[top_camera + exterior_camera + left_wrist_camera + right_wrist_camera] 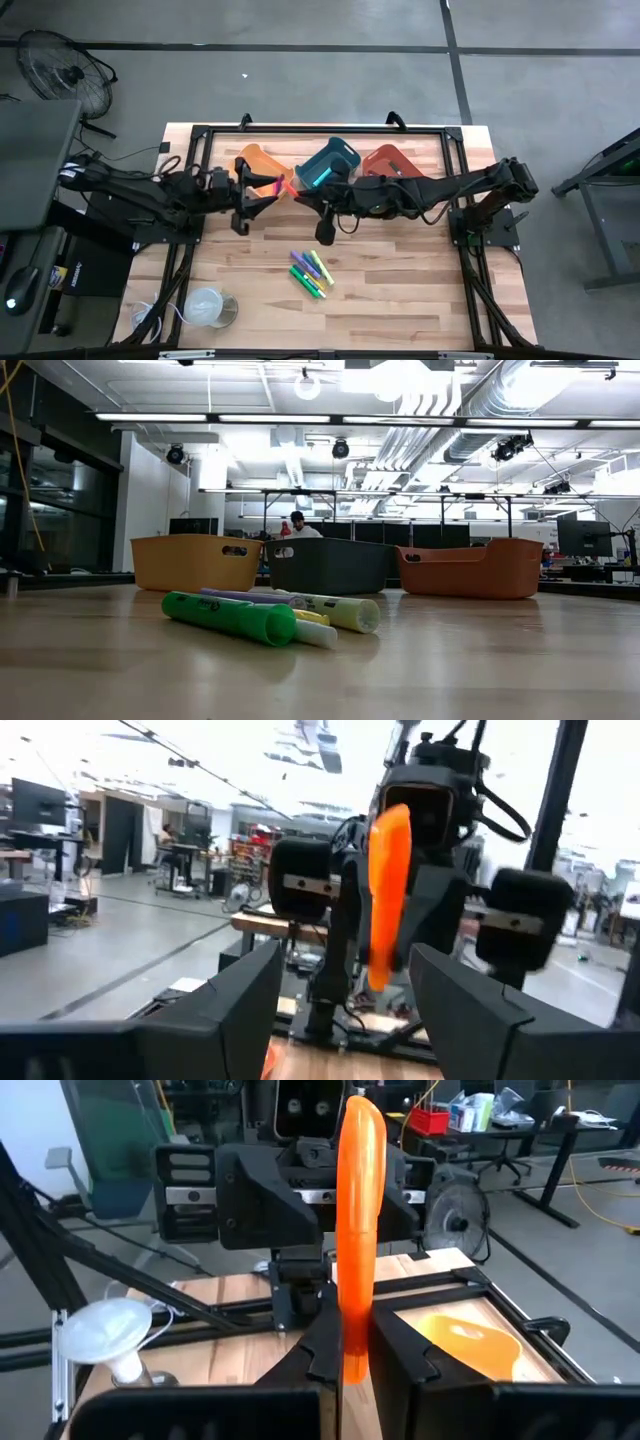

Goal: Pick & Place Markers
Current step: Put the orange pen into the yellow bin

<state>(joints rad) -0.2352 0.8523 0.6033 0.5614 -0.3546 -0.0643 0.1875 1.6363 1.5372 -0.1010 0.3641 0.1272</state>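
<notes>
An orange marker (358,1210) stands roughly upright in the air, with my right gripper (350,1342) shut on it; the high view shows this gripper (298,190) in front of the bins. My left gripper (345,960) faces it from the table's left, open, its fingers (245,990) wide apart on either side of the marker (388,890) without touching it. Several other markers (310,272), green, yellow and purple, lie flat in a small heap on the wooden table (400,290); the low view shows the heap (262,615) up close. My right gripper pinches the orange marker near its lower end (349,1315) between its two fingers. The fingers come roughly level from the table's right and lie across the marker. The marker rises upright above the fingers, lifted clear of the table.
Three bins stand in a row at the table's far side: yellow-orange (262,162), dark teal (330,165) and red-orange (390,162). A white cup-like thing (207,307) sits near the front left corner. A person sits far behind the bins (297,525).
</notes>
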